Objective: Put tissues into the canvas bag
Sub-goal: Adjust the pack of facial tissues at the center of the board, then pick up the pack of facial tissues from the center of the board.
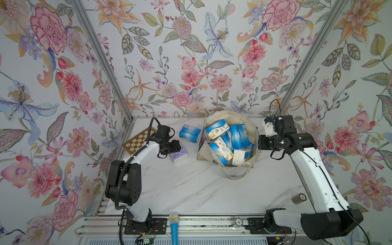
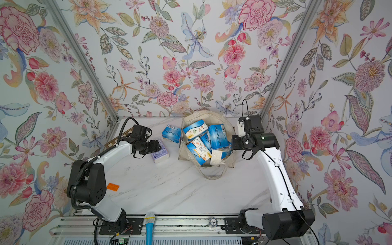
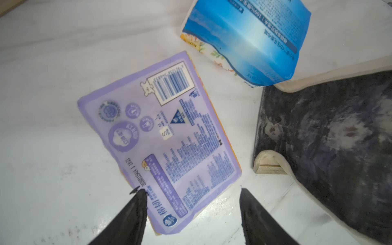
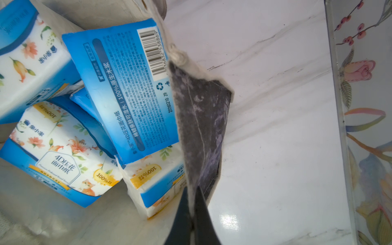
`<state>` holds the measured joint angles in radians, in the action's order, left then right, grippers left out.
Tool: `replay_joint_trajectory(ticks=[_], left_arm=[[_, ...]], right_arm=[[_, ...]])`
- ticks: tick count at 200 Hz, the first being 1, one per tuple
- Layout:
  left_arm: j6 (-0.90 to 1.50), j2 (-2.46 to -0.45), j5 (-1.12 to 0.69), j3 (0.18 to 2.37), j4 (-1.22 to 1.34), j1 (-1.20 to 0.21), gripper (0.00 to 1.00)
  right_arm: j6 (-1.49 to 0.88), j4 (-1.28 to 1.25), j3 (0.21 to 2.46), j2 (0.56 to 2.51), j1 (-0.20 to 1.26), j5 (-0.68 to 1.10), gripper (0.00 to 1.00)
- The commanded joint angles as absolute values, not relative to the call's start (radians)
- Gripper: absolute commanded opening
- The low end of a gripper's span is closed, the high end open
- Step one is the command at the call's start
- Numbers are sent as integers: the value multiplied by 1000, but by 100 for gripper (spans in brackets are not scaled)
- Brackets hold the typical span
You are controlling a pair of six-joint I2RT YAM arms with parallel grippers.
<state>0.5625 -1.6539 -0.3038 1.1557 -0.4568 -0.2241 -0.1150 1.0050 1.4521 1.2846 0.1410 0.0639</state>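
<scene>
The canvas bag (image 1: 214, 118) (image 2: 191, 118) stands open at the back of the table, with several blue-and-white tissues (image 1: 239, 133) (image 4: 125, 89) inside. My right gripper (image 4: 192, 188) (image 1: 259, 143) is shut on the bag's rim (image 4: 201, 118) at its right side. A lavender tissue pack (image 1: 180, 156) (image 2: 161, 153) (image 3: 165, 135) lies flat left of the bag. My left gripper (image 3: 192, 191) (image 1: 177, 148) hangs open just above its near corner, one fingertip at the pack's edge, the other over bare table. Another blue pack (image 1: 189, 133) (image 3: 250, 38) lies behind it, beside the bag's dark print (image 3: 328, 137).
A wooden chessboard (image 1: 137, 140) lies at the back left, partly under the left arm. A blue microphone (image 1: 174, 227) and a round chip (image 1: 238, 222) rest on the front rail. A small cylinder (image 1: 298, 198) sits at the right edge. Floral walls enclose three sides.
</scene>
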Motion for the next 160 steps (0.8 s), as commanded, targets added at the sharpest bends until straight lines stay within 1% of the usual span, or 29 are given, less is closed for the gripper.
replay_joint_trajectory(ticks=[1,9,25,91,122,136,142,154,160], left_arm=[[583,-1595,-282,1126,-485,-213,72],[583,-1595,-285,1112,-481,-211,72],[591,-1607,-294,1086,-465,-208,68],[581,-1670,-276,1067,-422,-198,67],[586,-1700,-287,1054,-371,-181,61],[592,-1716,-297,1051,-347,-177,58],[597,-1721,-301,1048,-336,-176,53],[605,-1730,-313,1042,-314,-171,45],[609,-1734,-319,1038,-304,-168,40]], right_arm=[[-100,948,1465,1253,132,63,0],[-100,946,1465,1256,132,67,0],[-103,943,1466,1259,133,73,0],[-103,943,1463,1250,135,75,0],[-103,944,1461,1254,135,77,0],[-103,944,1460,1253,135,77,0],[-103,943,1460,1254,135,77,0],[-101,943,1459,1252,133,73,0],[-101,944,1461,1251,133,71,0]])
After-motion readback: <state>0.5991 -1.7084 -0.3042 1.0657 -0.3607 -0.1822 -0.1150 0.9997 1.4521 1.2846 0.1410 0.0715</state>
